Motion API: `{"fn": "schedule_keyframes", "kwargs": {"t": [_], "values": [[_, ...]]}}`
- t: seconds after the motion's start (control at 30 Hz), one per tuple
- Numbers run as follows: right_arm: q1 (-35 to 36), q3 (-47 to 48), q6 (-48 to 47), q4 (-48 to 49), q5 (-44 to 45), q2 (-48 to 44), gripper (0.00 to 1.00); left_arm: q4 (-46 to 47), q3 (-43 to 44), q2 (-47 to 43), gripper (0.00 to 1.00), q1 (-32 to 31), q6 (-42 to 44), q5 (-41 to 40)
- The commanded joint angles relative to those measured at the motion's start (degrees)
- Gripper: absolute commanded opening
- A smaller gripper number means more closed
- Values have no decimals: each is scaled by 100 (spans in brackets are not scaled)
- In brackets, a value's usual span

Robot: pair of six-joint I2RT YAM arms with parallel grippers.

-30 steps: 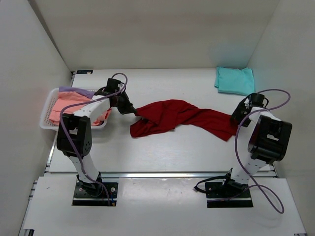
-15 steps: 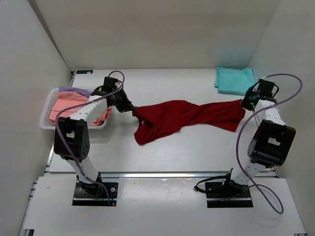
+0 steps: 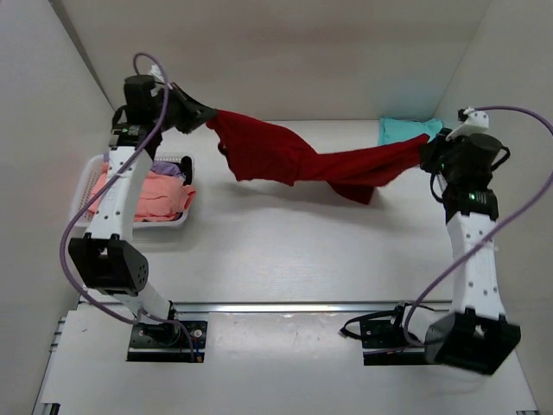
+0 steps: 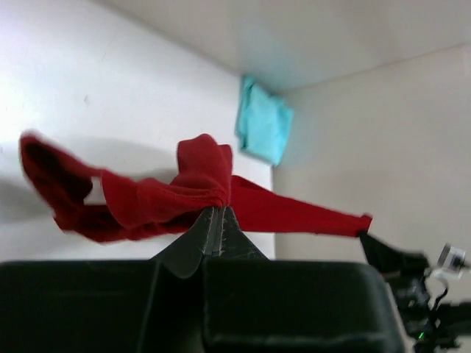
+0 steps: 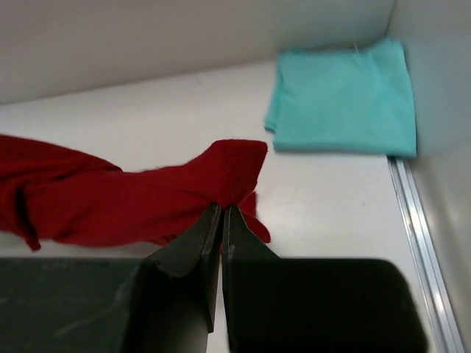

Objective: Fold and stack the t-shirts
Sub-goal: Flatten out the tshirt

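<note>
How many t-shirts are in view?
4: the dark red t-shirt hangs between left gripper and right gripper; teal t-shirt folded far right; salmon t-shirt and lavender t-shirt in the white basket, possibly hiding more.

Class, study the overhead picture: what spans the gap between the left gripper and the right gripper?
The red shirt sags between them. One end is pinched by the left gripper, the other by the right gripper. The top view shows it whole.
</note>
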Motion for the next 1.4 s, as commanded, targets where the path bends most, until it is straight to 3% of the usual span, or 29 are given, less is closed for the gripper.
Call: {"fn": "schedule_keyframes", "kwargs": {"t": [0.0, 0.07, 0.17, 0.33, 0.43, 0.6, 0.73, 0.83, 0.9, 0.97, 1.0, 1.1, 1.17, 1.27, 1.37], "values": [[-185, -320, -260, 699, -35, -1289, 0, 78, 551, -593, 0, 430, -318, 427], [-826, -340, -310, 508, -789, -1984, 0, 69, 630, -785, 0, 510, -362, 480], [-795, -147, -749, -168, -707, -2626, 0, -193, 894, -1049, 0, 754, -354, 455], [-91, -269, -1646, -820, 1375, -3568, 1, -1126, 1264, -1305, 0, 1134, 103, -433], [497, -164, -1797, -1110, 2324, -3561, 0, -1276, 1202, -1331, 0, 1117, -107, -477], [1421, -445, -1507, -768, 3853, -3623, 0, -1398, 1088, -1358, 0, 959, -370, -1030], [1782, -313, -1926, -725, 4471, -3193, 0, -1925, 1447, -989, 0, 906, -310, -1513], [1335, -514, -2025, -206, 3604, -2981, 1, -1646, 1370, -778, 0, 844, -450, -1436], [320, -542, -1606, -4, 2612, -2658, 0, -1444, 1334, -358, 0, 765, -678, -1234], [-1102, -472, -860, 189, 450, -2149, 0, -1215, 1692, 239, 0, 678, -845, -735], [-1084, -437, -656, 373, 64, -2015, 0, -1205, 1929, 355, 0, 669, -889, -663], [-557, -305, -951, 1051, 342, -1908, 0, -1100, 3473, 883, 0, 589, -749, -916], [-494, -226, -1015, 1087, 463, -1882, 0, -1249, 3706, 980, 0, 685, -767, -1005], [-950, -355, -471, 325, -358, -1882, 0, -1118, 2588, 534, 0, 783, -680, -523], [-584, -882, -144, -623, -371, -2249, 0, -645, 717, -73, 0, 590, -617, -389]]}}
